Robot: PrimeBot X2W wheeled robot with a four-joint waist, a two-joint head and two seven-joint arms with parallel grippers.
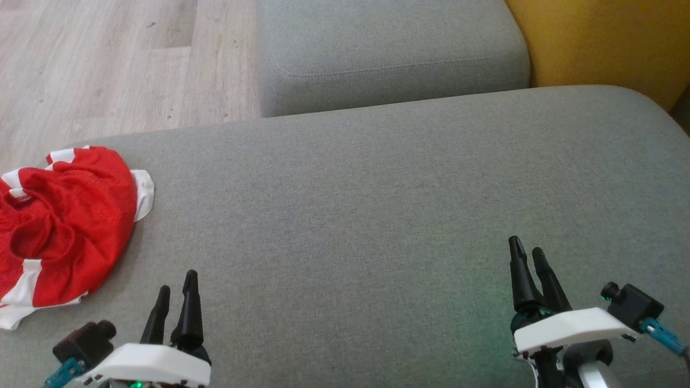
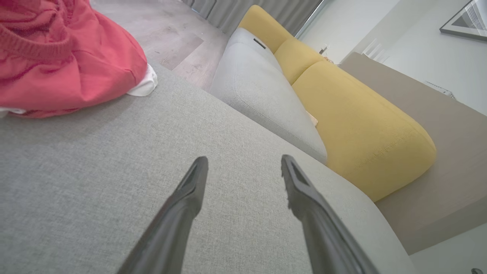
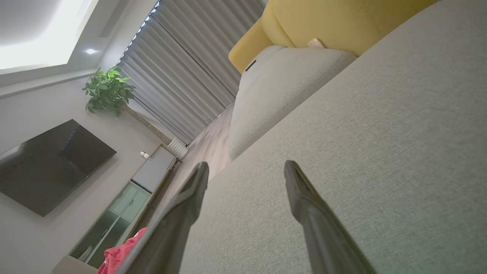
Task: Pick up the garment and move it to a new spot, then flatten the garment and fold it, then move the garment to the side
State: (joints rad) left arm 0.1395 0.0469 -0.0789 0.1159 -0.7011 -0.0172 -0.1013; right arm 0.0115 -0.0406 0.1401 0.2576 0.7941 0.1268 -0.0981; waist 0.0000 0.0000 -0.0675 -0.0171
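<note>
A crumpled red garment (image 1: 64,226) with white trim lies in a heap at the left edge of the grey cushion (image 1: 350,215). In the left wrist view the garment (image 2: 64,57) fills the upper left corner, and a bit of it (image 3: 118,255) peeks past a finger in the right wrist view. My left gripper (image 1: 177,285) hovers at the lower left, just right of the heap, open and empty; its fingers (image 2: 190,190) stand well apart. At the lower right my right gripper (image 1: 525,249) is also open (image 3: 245,167), far from the cloth.
A second grey cushion (image 1: 393,54) lies beyond, with a yellow sofa back (image 1: 609,43) at the far right. Wooden floor (image 1: 108,64) shows at the upper left past the cushion's edge. A wide stretch of grey fabric spreads between my grippers.
</note>
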